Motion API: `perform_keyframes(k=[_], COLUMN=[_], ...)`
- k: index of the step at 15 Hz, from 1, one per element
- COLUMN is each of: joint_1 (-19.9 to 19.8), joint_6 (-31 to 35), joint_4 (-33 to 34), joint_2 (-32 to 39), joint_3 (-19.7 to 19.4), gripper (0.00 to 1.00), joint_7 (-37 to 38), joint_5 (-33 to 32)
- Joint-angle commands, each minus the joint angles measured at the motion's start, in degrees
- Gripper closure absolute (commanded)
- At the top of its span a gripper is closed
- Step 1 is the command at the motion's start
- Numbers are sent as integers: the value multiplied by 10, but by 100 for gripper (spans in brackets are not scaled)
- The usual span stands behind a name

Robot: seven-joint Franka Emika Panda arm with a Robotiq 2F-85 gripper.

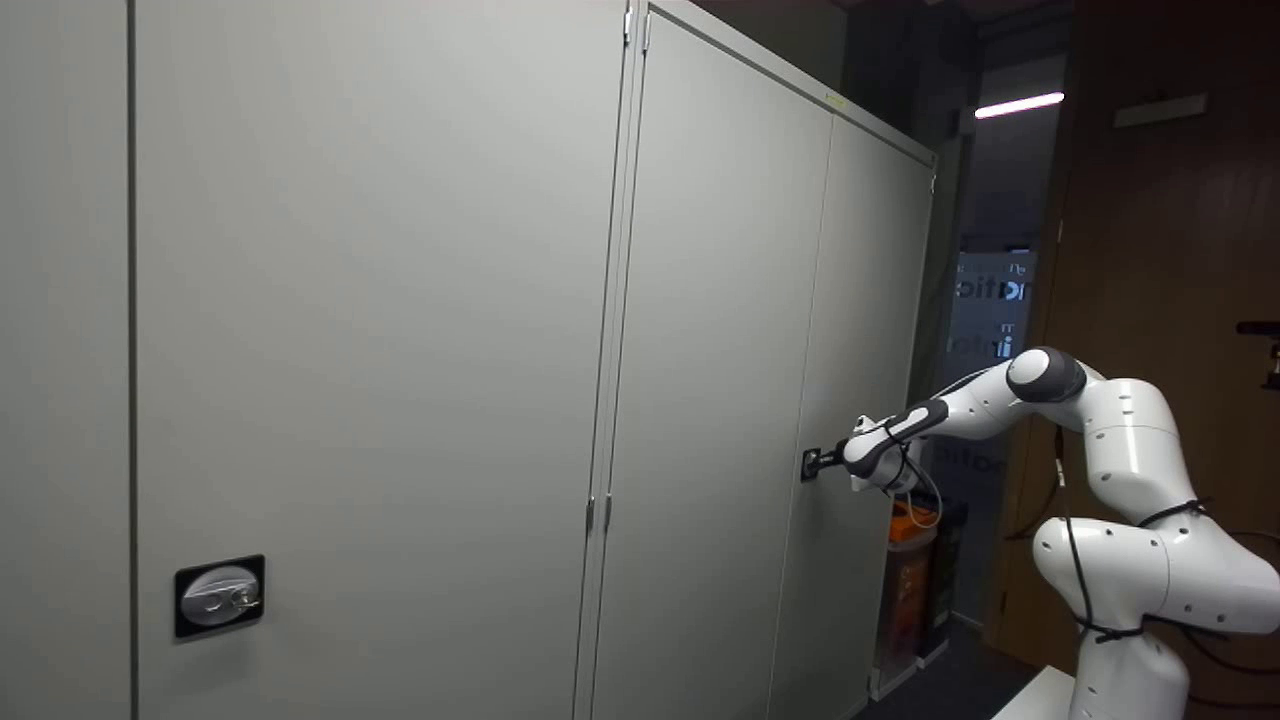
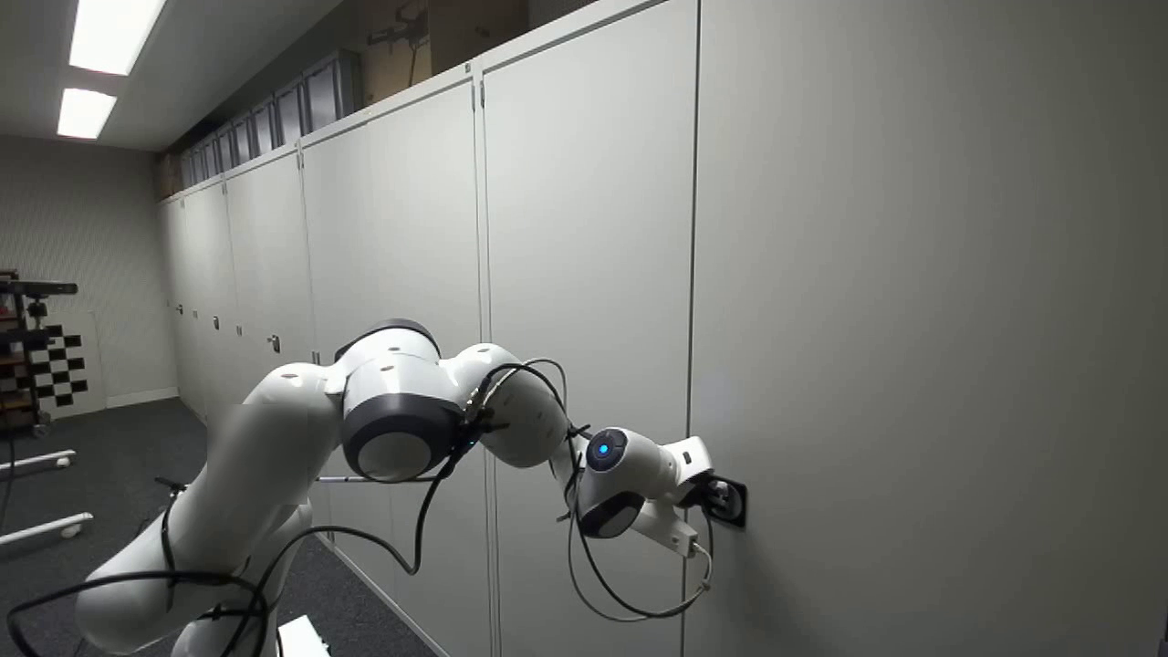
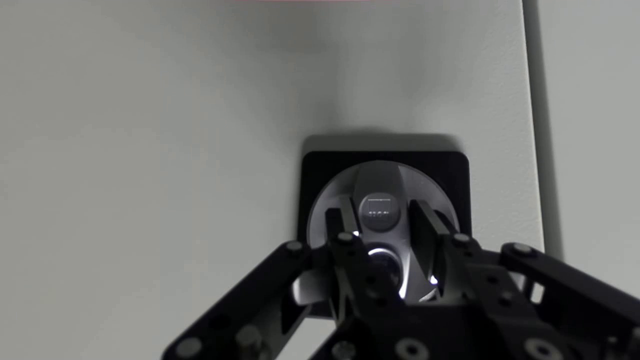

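In the wrist view the gripper (image 3: 380, 215) was closed on the raised middle of a silver handle (image 3: 380, 177), which sat in a black plate (image 3: 452, 172) beside a vertical seam (image 3: 541, 125); I thought the hold might slip if pulled off-centre, since the grip spanned only part of that ridge. In an exterior view the arm (image 1: 1140, 450) extended to the grey cabinet door (image 1: 870, 280), and a sideways drift there could strain the handle. In an exterior view a cable loop (image 2: 705, 586) hung beneath the arm's end and might snag if it rolled.
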Motion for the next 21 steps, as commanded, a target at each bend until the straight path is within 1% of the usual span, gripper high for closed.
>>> perform_keyframes(k=[1, 5, 6, 7, 8, 9, 13, 14, 15, 21], joint_1=[-7, -6, -3, 1, 5, 7, 26, 32, 35, 50], joint_6=[10, 10, 10, 10, 7, 9, 9, 9, 8, 6], joint_4=[57, 56, 55, 51, 50, 48, 34, 31, 22, -33], joint_2=[-3, -1, 1, 6, 11, 14, 28, 31, 35, 77], joint_3=[-26, -27, -29, -35, -40, -44, -69, -75, -78, -89], gripper=[92, 92, 90, 45, 42, 36, 4, 1, 0, 0], joint_7=[-22, -21, -17, -16, -14, -12, -4, -3, 1, 14], joint_5=[-4, 0, 5, 10, 16, 20, 41, 48, 55, 109])
